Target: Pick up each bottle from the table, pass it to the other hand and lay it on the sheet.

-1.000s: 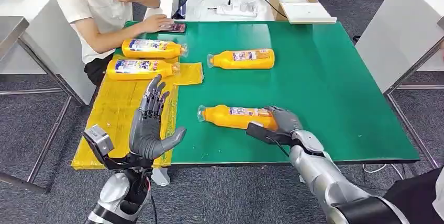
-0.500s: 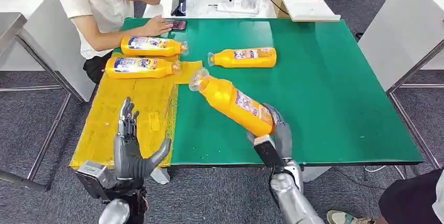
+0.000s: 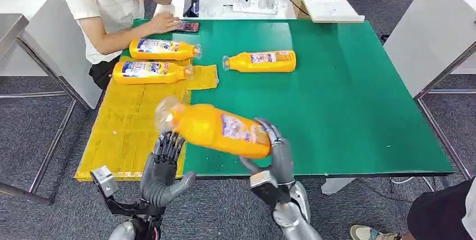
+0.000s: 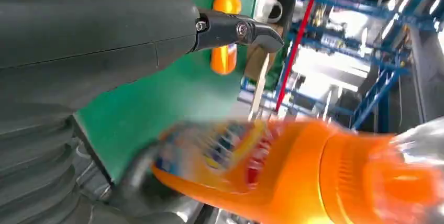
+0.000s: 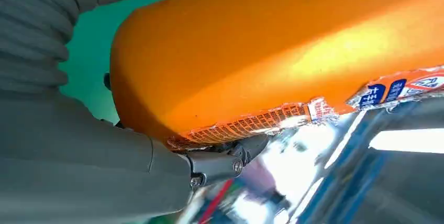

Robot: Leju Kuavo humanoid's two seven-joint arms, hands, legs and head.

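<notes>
Green worktop (image 3: 348,100), yellow sheet (image 3: 132,122) along its left side, two bottles already laid there. Right hand (image 3: 276,153) grips the orange bottle (image 3: 216,129) by its base, aloft, cap swung leftward, presumably for the handover. Left hand (image 3: 163,168) waits beneath, fingers spread, holding nothing. Label print too blurred to read.
</notes>
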